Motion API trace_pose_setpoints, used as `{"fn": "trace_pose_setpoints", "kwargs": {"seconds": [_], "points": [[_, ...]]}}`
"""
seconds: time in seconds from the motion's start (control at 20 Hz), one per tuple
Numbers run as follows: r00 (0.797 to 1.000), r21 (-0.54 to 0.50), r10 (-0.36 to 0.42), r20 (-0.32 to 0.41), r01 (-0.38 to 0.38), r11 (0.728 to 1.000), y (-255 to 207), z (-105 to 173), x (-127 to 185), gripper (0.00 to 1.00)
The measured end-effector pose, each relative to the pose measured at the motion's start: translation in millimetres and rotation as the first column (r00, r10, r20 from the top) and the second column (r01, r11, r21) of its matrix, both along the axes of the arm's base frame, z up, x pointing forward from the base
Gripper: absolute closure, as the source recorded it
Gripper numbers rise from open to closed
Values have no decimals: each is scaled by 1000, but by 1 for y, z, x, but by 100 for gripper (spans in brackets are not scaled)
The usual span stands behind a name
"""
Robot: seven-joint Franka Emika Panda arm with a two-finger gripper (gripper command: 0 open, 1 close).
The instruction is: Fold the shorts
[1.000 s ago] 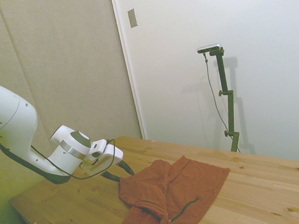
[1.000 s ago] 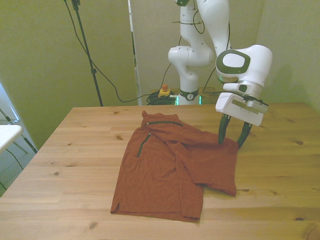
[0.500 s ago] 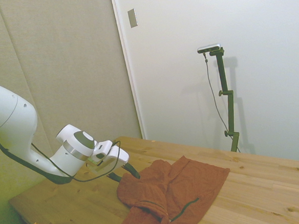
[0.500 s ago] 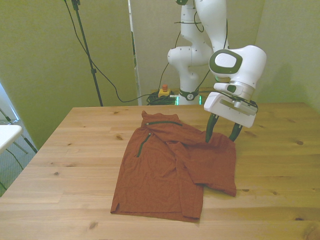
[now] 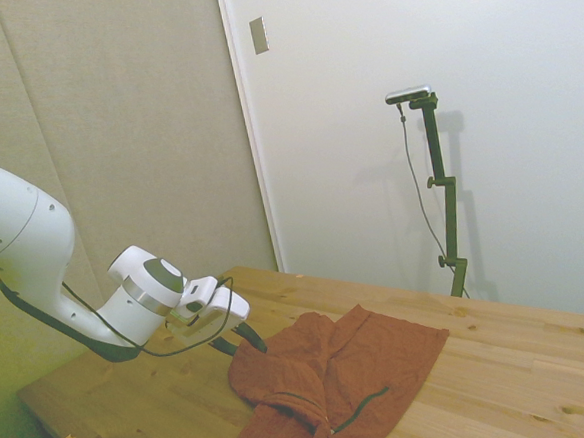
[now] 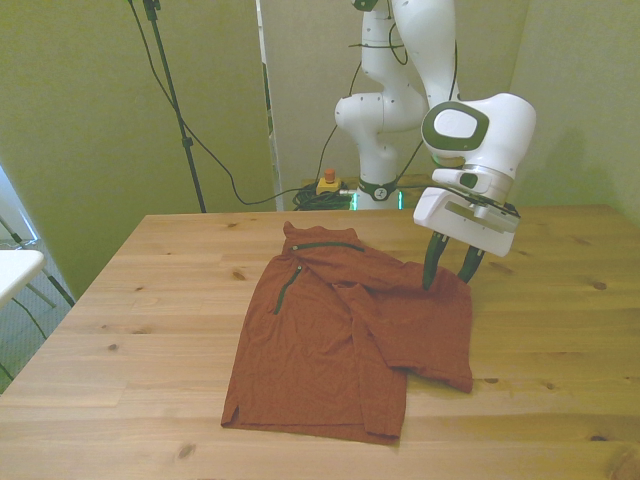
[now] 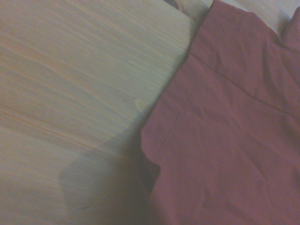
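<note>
Scene: a white robot arm (image 6: pixel 415 75) reaches over a wooden desk (image 6: pixel 130 300) in a room with pale walls.

Shorts: rust-orange, wrinkled shorts (image 6: pixel 340 330) lie spread on the desk, near its middle in the front view. One part is folded over another, which leaves a raised layer toward the front view's right. A short dark zipper line (image 6: pixel 283 290) runs down the cloth near its far end, and a second dark line (image 6: pixel 325 246) crosses the top edge there.

Shorts, side view: the shorts (image 5: pixel 348 370) sit toward the near edge of the desk (image 5: pixel 503 365), bunched and folded at the lower end, with a dark line (image 5: pixel 360 407) visible on the cloth.

Tool: the tool (image 6: pixel 447 277) points down at the shorts' far corner on the front view's right. Its two dark fingers stand apart with a clear gap between them, so it is open and holds nothing. The fingertips (image 6: pixel 428 283) are at the cloth's edge; whether they touch it cannot be told.

Tool, side view: the tool (image 5: pixel 240 340) is low over the desk, right beside the edge of the shorts.

Wrist view: blurred; the shorts (image 7: pixel 229 136) fill one side, with a visible seam, and bare desk (image 7: pixel 70 84) fills the other.
</note>
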State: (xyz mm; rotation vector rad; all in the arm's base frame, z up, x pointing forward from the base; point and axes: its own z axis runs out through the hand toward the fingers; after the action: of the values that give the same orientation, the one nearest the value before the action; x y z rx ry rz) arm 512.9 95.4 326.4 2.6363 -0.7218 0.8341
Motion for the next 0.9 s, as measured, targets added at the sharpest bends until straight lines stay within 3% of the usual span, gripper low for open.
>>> {"fn": "trace_pose_setpoints", "kwargs": {"seconds": [0.65,0.9], "points": [[1000,3,5,-13,-5,1000,4,-8,0,100],[998,11,-34,51,33,999,-14,27,12,100]]}}
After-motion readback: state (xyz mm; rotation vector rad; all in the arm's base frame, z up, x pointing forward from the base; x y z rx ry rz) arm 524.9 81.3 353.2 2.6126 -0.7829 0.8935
